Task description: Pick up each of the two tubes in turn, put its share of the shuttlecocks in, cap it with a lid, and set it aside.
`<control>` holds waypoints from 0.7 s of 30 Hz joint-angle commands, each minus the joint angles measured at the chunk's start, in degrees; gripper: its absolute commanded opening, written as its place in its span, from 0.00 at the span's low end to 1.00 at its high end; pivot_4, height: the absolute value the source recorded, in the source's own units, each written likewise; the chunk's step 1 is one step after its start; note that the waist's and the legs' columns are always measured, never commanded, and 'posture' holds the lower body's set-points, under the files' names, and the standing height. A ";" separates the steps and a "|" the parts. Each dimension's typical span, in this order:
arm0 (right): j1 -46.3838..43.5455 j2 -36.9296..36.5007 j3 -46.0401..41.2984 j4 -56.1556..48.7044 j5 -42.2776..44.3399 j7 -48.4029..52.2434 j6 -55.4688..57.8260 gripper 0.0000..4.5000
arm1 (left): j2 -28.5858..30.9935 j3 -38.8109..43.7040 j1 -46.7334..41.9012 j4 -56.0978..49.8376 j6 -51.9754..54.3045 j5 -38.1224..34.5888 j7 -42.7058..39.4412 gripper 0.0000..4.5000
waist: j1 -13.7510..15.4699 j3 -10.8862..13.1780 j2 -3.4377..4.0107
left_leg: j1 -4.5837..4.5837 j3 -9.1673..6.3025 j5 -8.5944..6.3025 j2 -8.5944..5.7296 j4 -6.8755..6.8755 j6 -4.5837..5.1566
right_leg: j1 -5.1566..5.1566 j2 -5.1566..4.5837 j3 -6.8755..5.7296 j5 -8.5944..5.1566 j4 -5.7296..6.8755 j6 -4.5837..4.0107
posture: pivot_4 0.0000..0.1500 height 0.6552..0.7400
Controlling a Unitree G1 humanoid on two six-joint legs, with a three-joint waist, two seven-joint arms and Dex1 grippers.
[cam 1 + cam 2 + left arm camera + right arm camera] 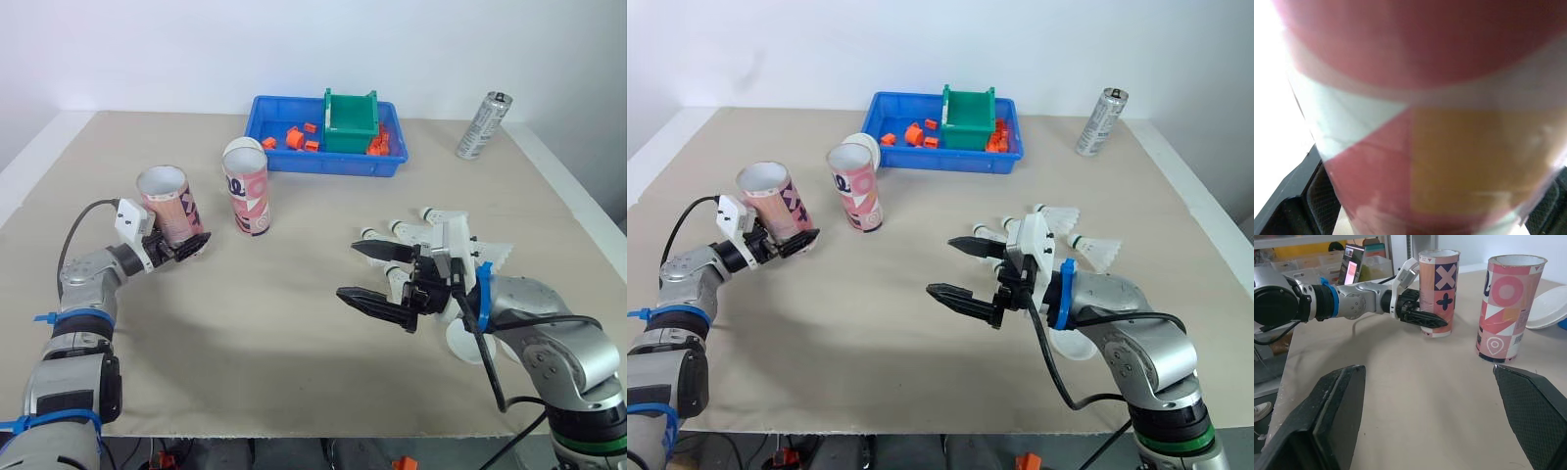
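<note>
A pink patterned tube [167, 204], its mouth open, leans slightly at the left of the table. My left gripper [181, 247] is closing on it near its base, and its wall [1415, 147] sits close between the fingers [1300, 198]. A second open tube [247, 186] stands upright to its right, with a white lid [885, 139] lying behind it. My right gripper [348, 270] hovers open and empty at centre right. Just behind it lie several white shuttlecocks [431, 227]. Another white lid [462, 343] lies partly hidden under my right arm.
At the back centre, a blue tray [294, 162] holds a green box [350, 122] and orange pieces. A silver can [484, 125] stands at the back right. Bare tablecloth stretches between the two grippers.
</note>
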 commanded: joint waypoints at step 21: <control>-1.76 -0.99 -1.36 -0.94 1.08 0.65 -0.66 1.00 | 0.99 2.08 0.78 -1.95 -0.96 -0.53 0.96 0.83 | 0.00 0.00 0.00 | 0.00 -0.02 0.00 0.00 0.00 0.00 | 0.01 0.01 -0.01 0.00 0.01 0.00 | 1.00 0.89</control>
